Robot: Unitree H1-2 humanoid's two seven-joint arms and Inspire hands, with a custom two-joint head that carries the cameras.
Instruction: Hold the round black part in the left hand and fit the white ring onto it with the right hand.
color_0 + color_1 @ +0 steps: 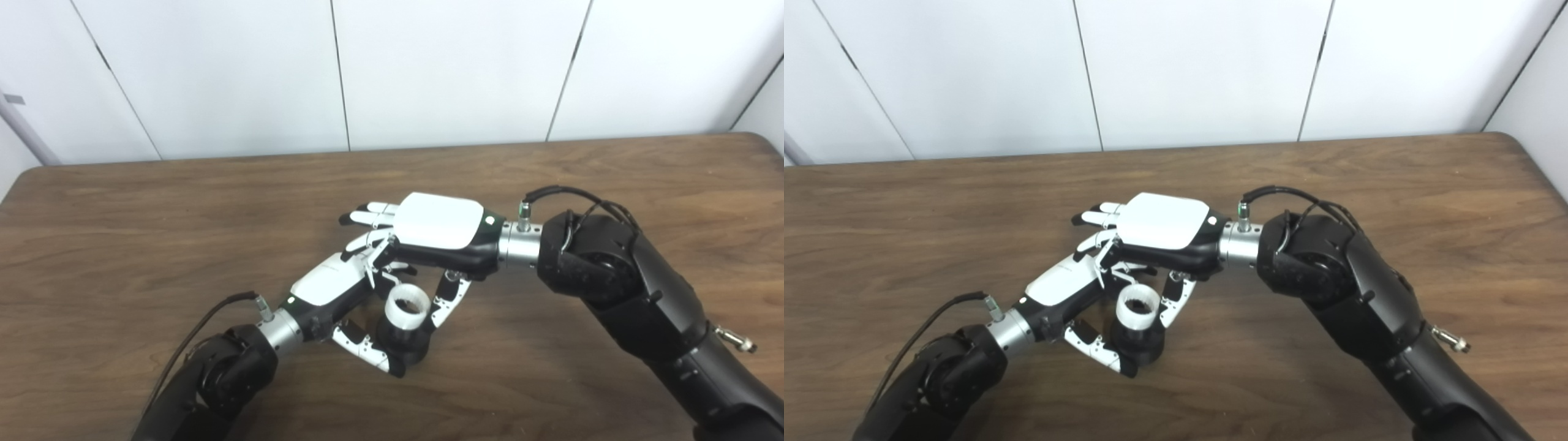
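The round black part (405, 348) sits in my left hand (334, 288), low in the middle of the view, with the thumb curled under it. The white ring (409, 309) rests on top of the black part, its opening facing up. My right hand (438, 229) lies palm down just above and behind the ring. Its thumb (448, 300) touches the ring's right side, while its fingers stretch left over the left hand. How the ring's far side is held is hidden.
The brown wooden table (122, 233) runs across the whole view, with white wall panels (429, 67) behind it. A grey pole (24, 131) leans at the far left. Both forearms come in low, at the bottom left and right.
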